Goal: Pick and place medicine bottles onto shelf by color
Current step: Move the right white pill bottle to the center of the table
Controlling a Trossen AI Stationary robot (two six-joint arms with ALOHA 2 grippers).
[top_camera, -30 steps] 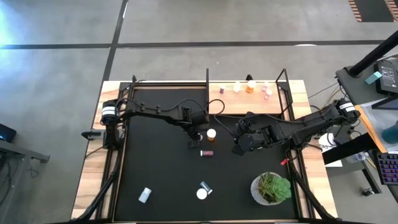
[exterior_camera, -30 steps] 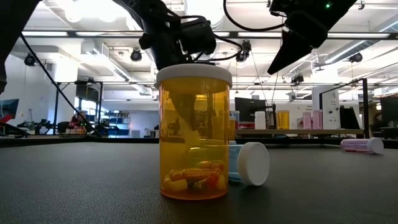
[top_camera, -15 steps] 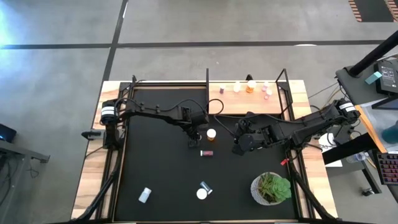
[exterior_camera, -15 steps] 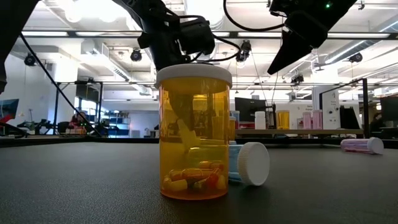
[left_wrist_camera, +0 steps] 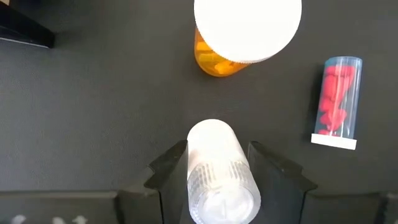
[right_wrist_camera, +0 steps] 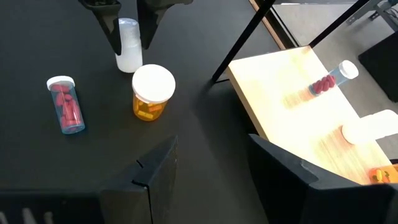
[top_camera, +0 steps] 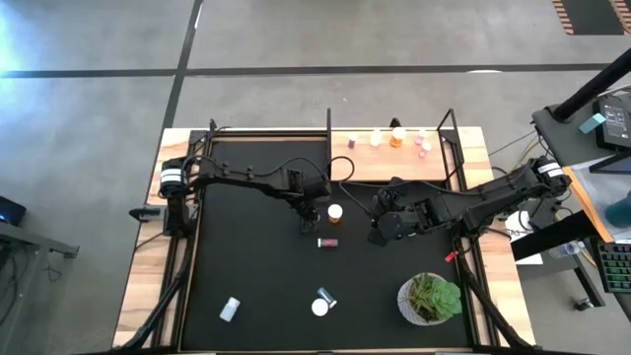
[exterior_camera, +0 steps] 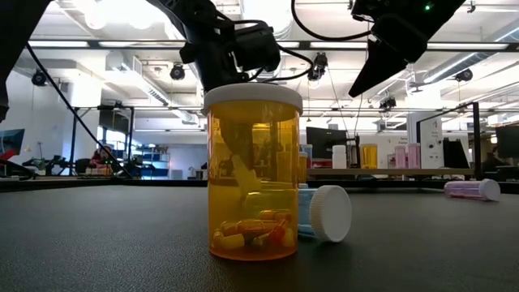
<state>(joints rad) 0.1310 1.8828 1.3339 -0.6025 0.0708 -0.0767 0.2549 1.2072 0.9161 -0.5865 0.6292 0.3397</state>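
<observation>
The left gripper [left_wrist_camera: 214, 171] is clamped on a white bottle [left_wrist_camera: 217, 165], its two fingers flanking the ribbed body just above the black mat [top_camera: 246, 256]; the step in hand is judged to be the carry of this bottle toward the shelf [top_camera: 394, 158].

The right gripper [right_wrist_camera: 211, 165] hangs with its fingers parted and nothing between them, above the mat between the orange bottle and the shelf corner.

**Position of task items**
- The orange bottle [top_camera: 335, 211] stands upright, just beside the held bottle; a red-pill bottle [top_camera: 327, 242] lies on its side near both.
- Three further bottles [top_camera: 230, 309] are near the front edge of the mat, well apart from the arms; one of them shows a white cap [top_camera: 319, 308] facing up.
- Several bottles [top_camera: 397, 137] already rest at the far edge of the shelf.

**Next move, as judged**
- The held bottle should rise clear of the orange bottle's cap before travelling; a level sweep risks toppling it.
- The path to the shelf crosses the right arm and a black upright post [right_wrist_camera: 249, 37]; the approach needs height and a gap between the posts.
- Open board lies on the near part of the shelf; the potted plant [top_camera: 430, 298] stands well off the route.
</observation>
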